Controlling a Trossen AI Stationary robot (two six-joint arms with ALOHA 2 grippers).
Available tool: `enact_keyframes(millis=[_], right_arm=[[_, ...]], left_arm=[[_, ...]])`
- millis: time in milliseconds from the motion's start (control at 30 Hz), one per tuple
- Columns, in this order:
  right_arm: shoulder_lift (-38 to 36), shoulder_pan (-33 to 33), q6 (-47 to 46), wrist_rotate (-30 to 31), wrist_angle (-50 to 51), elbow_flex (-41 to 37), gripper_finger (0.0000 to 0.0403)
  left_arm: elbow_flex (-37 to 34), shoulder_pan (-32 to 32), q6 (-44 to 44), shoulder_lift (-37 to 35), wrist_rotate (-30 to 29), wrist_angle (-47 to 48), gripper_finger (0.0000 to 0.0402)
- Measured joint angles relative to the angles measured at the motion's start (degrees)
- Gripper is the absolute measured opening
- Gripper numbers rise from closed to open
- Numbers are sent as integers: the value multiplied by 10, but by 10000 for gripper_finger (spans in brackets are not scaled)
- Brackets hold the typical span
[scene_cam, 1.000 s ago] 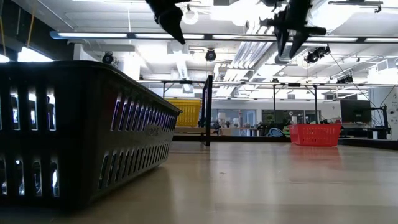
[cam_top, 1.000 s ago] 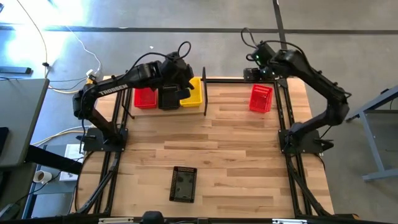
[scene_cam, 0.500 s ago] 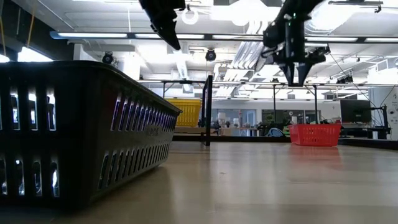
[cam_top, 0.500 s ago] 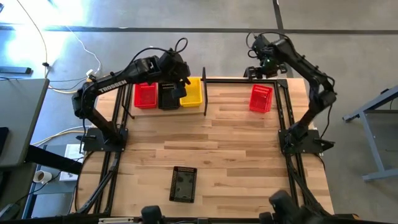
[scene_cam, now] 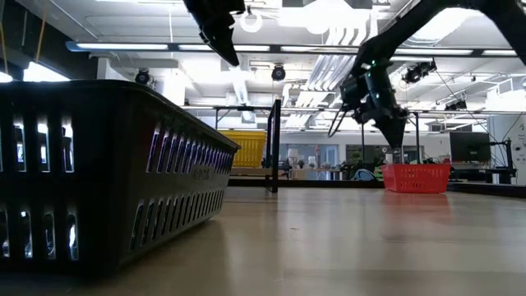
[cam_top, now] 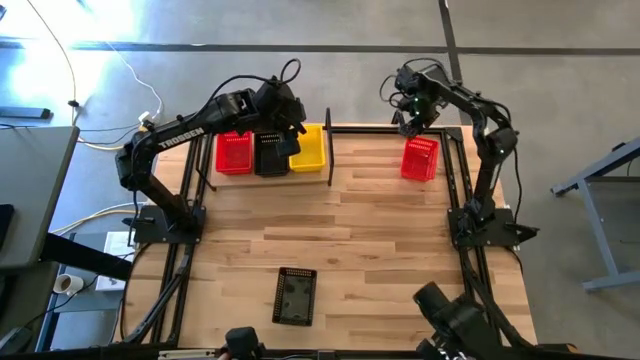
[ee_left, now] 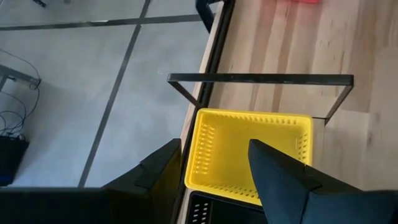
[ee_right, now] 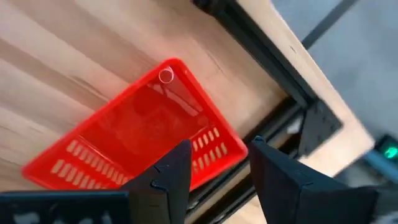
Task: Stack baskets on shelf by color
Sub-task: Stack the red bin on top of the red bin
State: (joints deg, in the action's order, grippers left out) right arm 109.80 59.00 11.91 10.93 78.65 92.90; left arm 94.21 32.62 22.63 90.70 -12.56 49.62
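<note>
We judge three baskets shelved; red basket (cam_top: 420, 158), black basket (cam_top: 295, 296) remain. Right gripper (ee_right: 214, 168) jaws spread above red; left gripper (ee_left: 214, 165) jaws spread, empty.

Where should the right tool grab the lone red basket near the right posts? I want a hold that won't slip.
Probably its rim, from straight above. The red basket sits upright and open-topped on the table, apart from other baskets, so a wall is free to pinch. The right tool, fingers open, is above its far end; one finger inside, one outside that short wall looks simplest. The perforated sides seem thin.
</note>
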Motion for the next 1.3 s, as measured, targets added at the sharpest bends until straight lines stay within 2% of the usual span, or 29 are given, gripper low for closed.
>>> enact_keyframes(millis=[233, 567, 767, 933, 1167, 1300], right_arm=[[38, 0, 96, 25, 2, 0, 147], [73, 0, 122, 12, 18, 0, 147], [100, 0, 125, 41, 18, 0, 143], [119, 0, 124, 41, 15, 0, 107], [123, -1, 95, 51, 29, 0, 16], [108, -6, 72, 51, 51, 0, 11]], left_arm=[[0, 0, -1, 0, 0, 0, 176], [0, 0, -2, 0, -1, 0, 176], [0, 0, -2, 0, -1, 0, 176], [0, 0, -2, 0, -2, 0, 176], [0, 0, -2, 0, -3, 0, 176], [0, 0, -1, 0, -1, 0, 176]])
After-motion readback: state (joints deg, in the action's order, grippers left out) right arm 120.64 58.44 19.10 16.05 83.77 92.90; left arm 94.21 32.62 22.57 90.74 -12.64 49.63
